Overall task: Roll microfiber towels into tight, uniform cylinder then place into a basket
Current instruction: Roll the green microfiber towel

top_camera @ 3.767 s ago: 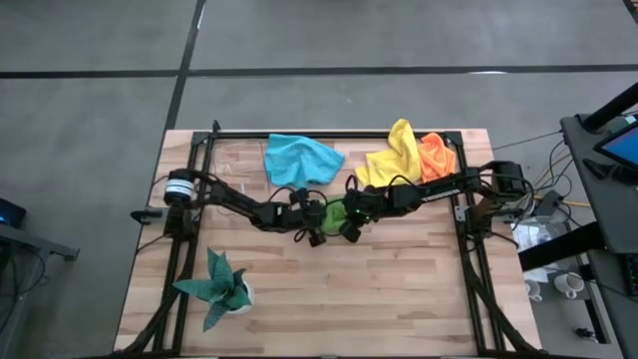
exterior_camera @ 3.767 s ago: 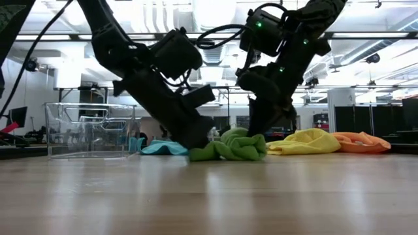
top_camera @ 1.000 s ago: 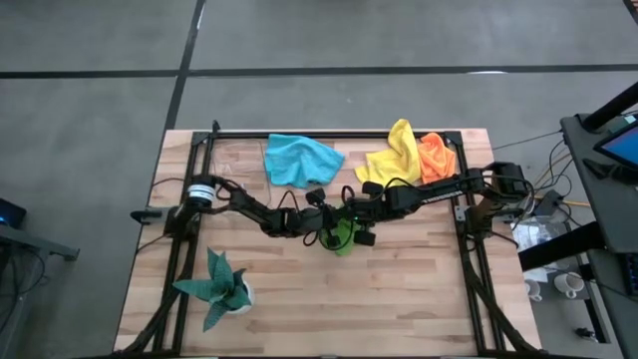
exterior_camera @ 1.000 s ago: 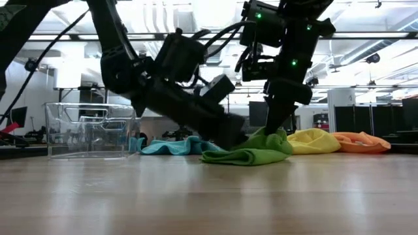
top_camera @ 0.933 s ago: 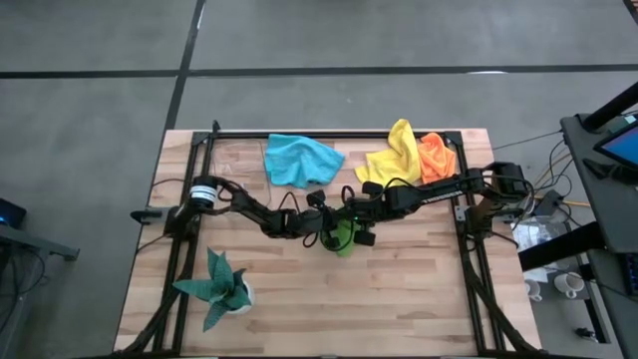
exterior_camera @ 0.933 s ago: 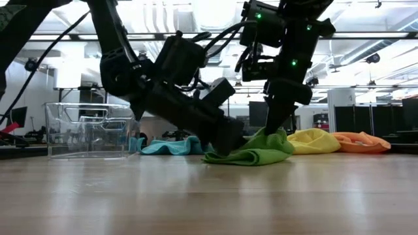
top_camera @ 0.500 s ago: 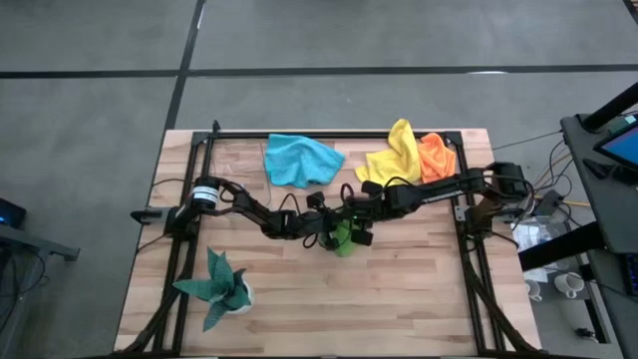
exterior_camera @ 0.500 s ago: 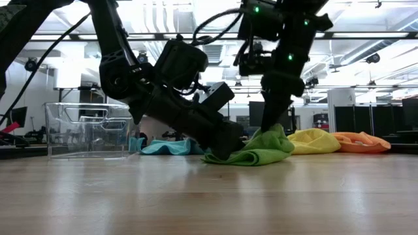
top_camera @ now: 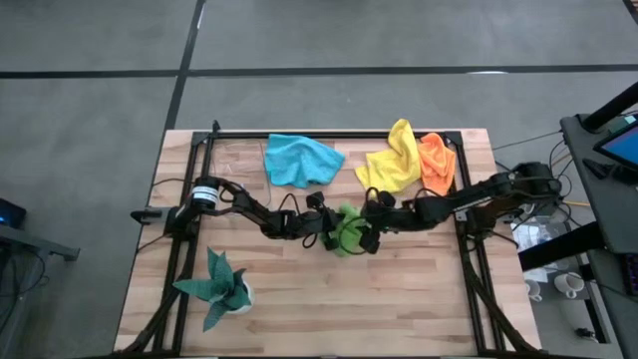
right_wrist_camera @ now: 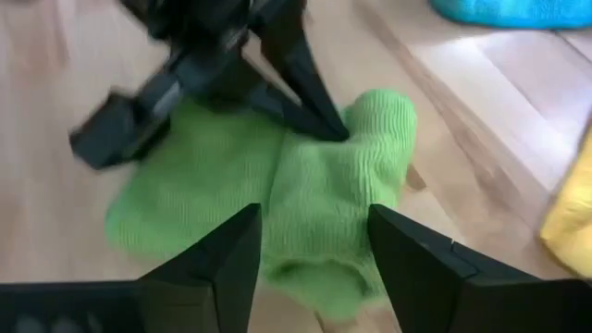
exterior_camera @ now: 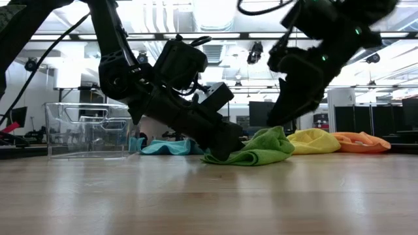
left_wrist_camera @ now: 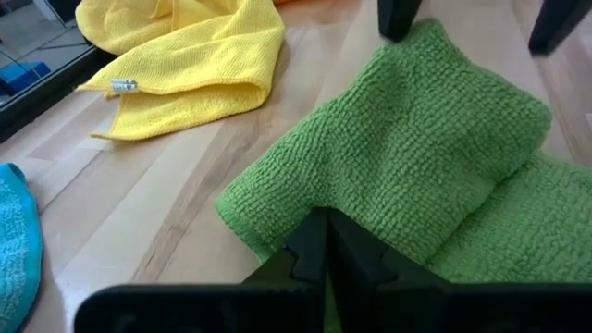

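Fingers of the left gripper are pinched together on the lime green towel; the right gripper is spread wide above it.

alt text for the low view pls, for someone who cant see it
A lime green towel lies crumpled on the wooden table, the left tool shut on its edge while the right tool hangs open just above it. A clear basket stands at the left; blue, yellow and orange towels lie behind.
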{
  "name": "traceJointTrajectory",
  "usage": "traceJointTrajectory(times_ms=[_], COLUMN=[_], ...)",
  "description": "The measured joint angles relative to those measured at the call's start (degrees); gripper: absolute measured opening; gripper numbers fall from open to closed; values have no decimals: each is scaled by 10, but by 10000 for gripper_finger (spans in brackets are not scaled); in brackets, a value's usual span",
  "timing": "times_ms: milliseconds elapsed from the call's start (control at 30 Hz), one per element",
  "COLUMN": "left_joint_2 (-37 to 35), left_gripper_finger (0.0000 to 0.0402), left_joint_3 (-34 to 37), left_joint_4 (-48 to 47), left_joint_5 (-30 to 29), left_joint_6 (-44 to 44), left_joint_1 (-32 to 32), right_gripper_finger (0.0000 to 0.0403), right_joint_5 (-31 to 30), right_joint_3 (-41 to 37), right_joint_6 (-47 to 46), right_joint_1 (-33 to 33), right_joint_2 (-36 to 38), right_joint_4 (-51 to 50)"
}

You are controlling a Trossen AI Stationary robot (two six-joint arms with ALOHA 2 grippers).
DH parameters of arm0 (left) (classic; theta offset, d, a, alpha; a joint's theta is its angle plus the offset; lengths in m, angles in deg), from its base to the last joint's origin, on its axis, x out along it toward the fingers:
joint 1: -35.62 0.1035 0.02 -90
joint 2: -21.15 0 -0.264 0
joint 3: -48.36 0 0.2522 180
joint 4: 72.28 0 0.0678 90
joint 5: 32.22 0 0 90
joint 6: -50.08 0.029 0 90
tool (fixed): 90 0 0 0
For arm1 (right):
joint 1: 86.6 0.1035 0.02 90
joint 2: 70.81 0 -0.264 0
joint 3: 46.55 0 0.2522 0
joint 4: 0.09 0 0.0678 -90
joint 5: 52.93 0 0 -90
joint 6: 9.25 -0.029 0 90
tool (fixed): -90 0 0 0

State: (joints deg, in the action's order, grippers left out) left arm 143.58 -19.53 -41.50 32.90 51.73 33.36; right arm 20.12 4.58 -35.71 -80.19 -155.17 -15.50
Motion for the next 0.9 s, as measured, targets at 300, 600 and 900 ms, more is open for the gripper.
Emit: traceJointTrajectory(times_ms=[300,600,900], left_joint_2=[0,0,0], left_gripper_finger=[0,0,0], left_joint_3=[0,0,0], left_joint_4=[0,0,-3], left_joint_5=[1,1,1], left_joint_6=[2,2,2], left_joint_1=[0,0,0], right_gripper_finger=[194,196,194], right_joint_5=[-131,-81,-71], right_joint_3=[-88,-99,-106], right_joint_6=[-49,-147,-177], right_joint_1=[0,1,2], right_joint_2=[21,-5,29], right_joint_4=[114,138,140])
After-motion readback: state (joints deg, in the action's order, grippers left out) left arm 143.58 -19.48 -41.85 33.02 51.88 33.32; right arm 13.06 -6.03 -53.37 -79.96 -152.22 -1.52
